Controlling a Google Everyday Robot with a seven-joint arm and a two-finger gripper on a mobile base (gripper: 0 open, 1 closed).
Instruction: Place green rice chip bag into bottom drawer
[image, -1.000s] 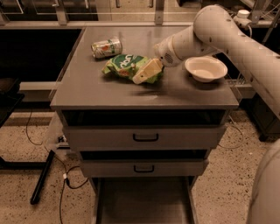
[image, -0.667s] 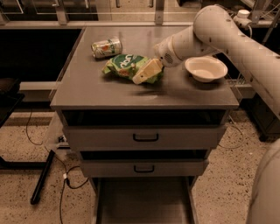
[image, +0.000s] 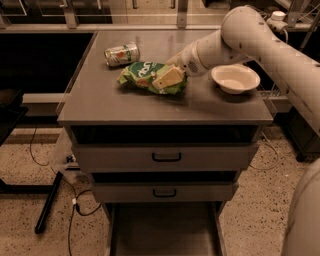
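The green chip bag (image: 142, 75) lies crumpled on the cabinet top (image: 125, 102), just in front of a can (image: 121, 54) lying on its side and left of a white bowl (image: 235, 78). The gripper (image: 169, 78) sits on the bag's right end, at the tip of the arm (image: 260, 42) reaching in from the right; whether it grips the bag cannot be told. The bottom drawer (image: 162, 230) stands pulled out below, its grey floor showing

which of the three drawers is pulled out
The bottom drawer, pulled out so its grey floor shows. The top drawer and middle drawer, with black handles, are shut. The gripper is on the green rice chip bag up top.
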